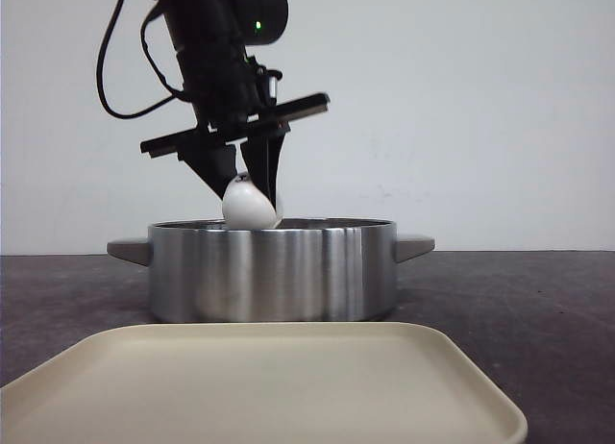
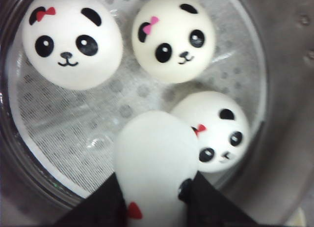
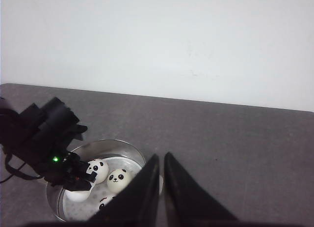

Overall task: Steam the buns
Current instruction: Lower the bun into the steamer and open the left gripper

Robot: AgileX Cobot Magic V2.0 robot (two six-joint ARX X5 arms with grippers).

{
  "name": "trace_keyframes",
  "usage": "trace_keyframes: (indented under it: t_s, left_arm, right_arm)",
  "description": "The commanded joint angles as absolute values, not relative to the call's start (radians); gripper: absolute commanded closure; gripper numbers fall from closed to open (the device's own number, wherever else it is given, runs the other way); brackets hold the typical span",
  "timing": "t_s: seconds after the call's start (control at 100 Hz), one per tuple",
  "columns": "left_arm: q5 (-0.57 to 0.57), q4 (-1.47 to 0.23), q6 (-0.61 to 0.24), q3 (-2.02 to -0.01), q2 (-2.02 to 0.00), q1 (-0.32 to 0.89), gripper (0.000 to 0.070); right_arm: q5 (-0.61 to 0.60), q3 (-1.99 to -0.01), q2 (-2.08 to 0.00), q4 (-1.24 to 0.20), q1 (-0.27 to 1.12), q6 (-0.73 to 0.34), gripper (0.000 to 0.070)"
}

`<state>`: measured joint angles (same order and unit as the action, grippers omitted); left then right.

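- Plain white wall behind a dark grey desk [image 1: 538, 300]; on it stands a steel pot [image 1: 274, 271] with side handles, and nearer the camera a cream tray [image 1: 259, 386] with nothing visible on it.
- Left gripper [image 1: 252, 189] hangs over the pot's rim, its fingers [image 2: 105, 202] closed around the fourth bun [image 2: 157, 163], which sits squeezed between them just above the rim.
- Inside the pot, on a perforated white liner [image 2: 73, 128], three buns already lie: one with a red bow [image 2: 71, 40], one with a pink bow [image 2: 172, 38], and a third [image 2: 216, 131] just beside and partly under the held one.
- Right gripper [image 3: 162, 187] is held high and apart from the pot, its fingers brought nearly together and holding nothing.
- Step in hand, as I judge it: loading the last bun into the steamer; three of four are placed.
- The next move likely calls for lowering the left gripper toward the free patch of liner, clear of the third bun, then parting the fingers so the bun settles without rolling onto its neighbours.
- No lid is in view, so I cannot tell how the pot would be covered.
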<state>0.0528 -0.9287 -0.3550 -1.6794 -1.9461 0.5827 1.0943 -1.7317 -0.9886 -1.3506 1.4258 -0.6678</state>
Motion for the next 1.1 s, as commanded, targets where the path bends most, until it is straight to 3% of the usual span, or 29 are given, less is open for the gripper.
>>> trace_keyframes:
  t_s: [0.0,0.38,0.45,0.55,0.61,0.83,0.98,1.09]
  left_arm:
    - [0.029,-0.938,-0.344,-1.703,-1.984,0.589,0.0694]
    - [0.027,-0.954,-0.328,-1.703,-2.057,0.587,0.0652]
    - [0.026,-0.951,-0.329,-1.703,-2.057,0.587,0.0531]
    - [0.026,-0.957,-0.328,-1.703,-2.057,0.587,0.0237]
    - [0.026,-0.965,-0.328,-1.703,-2.057,0.587,0.0147]
    - [0.026,-1.008,-0.328,-1.722,-2.056,0.587,0.0127]
    - [0.025,-1.062,-0.318,-1.800,-2.055,0.585,0.0015]
    - [0.017,-1.121,-0.295,-1.900,-2.042,0.585,0.0025]
  right_arm:
    - [1.092,-1.746,-0.999,-1.424,1.425,-0.696,0.0689]
    - [1.066,-1.746,-0.999,-1.424,1.425,-0.700,0.0689]
    - [1.066,-1.746,-0.999,-1.424,1.425,-0.701,0.0689]
    - [1.066,-1.746,-0.999,-1.424,1.425,-0.705,0.0689]
    - [1.066,-1.746,-0.999,-1.424,1.425,-0.708,0.0689]
    - [1.062,-1.746,-1.007,-1.424,1.425,-0.708,0.0689]
    - [1.062,-1.746,-1.010,-1.424,1.425,-0.708,0.0689]
    - [1.077,-1.744,-1.013,-1.424,1.425,-0.708,0.0689]
